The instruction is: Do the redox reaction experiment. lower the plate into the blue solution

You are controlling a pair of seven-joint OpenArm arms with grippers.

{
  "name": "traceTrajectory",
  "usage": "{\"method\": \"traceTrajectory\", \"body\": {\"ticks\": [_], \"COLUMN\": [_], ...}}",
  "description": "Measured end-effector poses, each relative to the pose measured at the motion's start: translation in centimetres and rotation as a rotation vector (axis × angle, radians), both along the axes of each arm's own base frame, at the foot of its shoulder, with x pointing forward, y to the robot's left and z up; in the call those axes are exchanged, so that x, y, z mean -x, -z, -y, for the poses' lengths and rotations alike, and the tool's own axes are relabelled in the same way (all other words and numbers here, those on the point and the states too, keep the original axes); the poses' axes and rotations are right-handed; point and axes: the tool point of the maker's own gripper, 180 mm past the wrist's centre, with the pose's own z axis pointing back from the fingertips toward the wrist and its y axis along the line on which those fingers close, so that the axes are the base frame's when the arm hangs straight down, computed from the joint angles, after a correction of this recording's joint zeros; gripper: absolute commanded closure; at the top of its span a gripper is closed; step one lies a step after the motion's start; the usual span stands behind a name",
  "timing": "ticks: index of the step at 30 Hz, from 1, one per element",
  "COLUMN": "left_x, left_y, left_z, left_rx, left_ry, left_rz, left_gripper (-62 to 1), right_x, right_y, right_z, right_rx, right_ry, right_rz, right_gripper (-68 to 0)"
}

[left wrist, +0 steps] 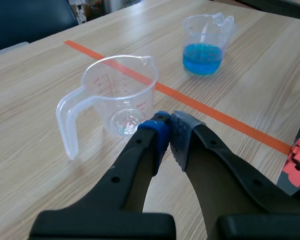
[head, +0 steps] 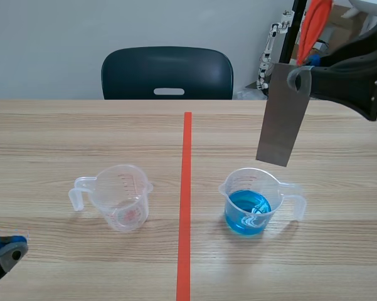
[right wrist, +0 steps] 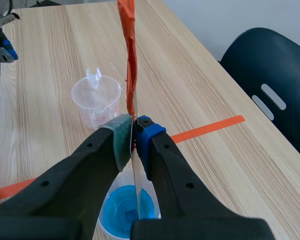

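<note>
While my right claw (right wrist: pixel 133 131) grips the one grey plate (head: pixel 282 113) above the blue-solution cup (head: pixel 263 188), right, a second, empty cup (head: pixel 122 188) stands left; my left claw (left wrist: pixel 168 131) sits closed on nothing, near-left.

The plate (head: pixel 282 119) looks like smooth, matt grey metal. The right cup (head: pixel 287 188) and the left cup (head: pixel 120 197) are clear, glossy plastic, and the blue solution (head: pixel 248 213) shines wetly. The table (head: pixel 63 138) shows pale, low-sheen wood grain. The far chair (head: pixel 167 72) is smooth dark plastic.
</note>
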Motion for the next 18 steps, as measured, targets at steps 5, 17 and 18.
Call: {"method": "traceTrajectory", "body": {"ticks": [5,17,18], "left_x": [1.8,2.8,2.8], "left_y": [1.2,0.0,-0.1], "left_z": [0.1,1.6,1.8], "left_rx": [0.038,0.134,0.147], "left_ry": [-0.05,-0.206,-0.213], "left_rz": [0.04,0.24,0.245], "left_gripper": [-4.1,-51.7,-54.2], "right_x": [-0.2,-0.4,-0.4], "right_y": [1.3,3.8,3.9], "right_z": [-0.7,-2.5,-2.6], "right_rx": [0.019,0.047,0.051], "right_ry": [-0.001,-0.01,-0.013], "right_rz": [-0.009,-0.028,-0.024], "right_gripper": [-0.6,-0.6,-0.6]}}
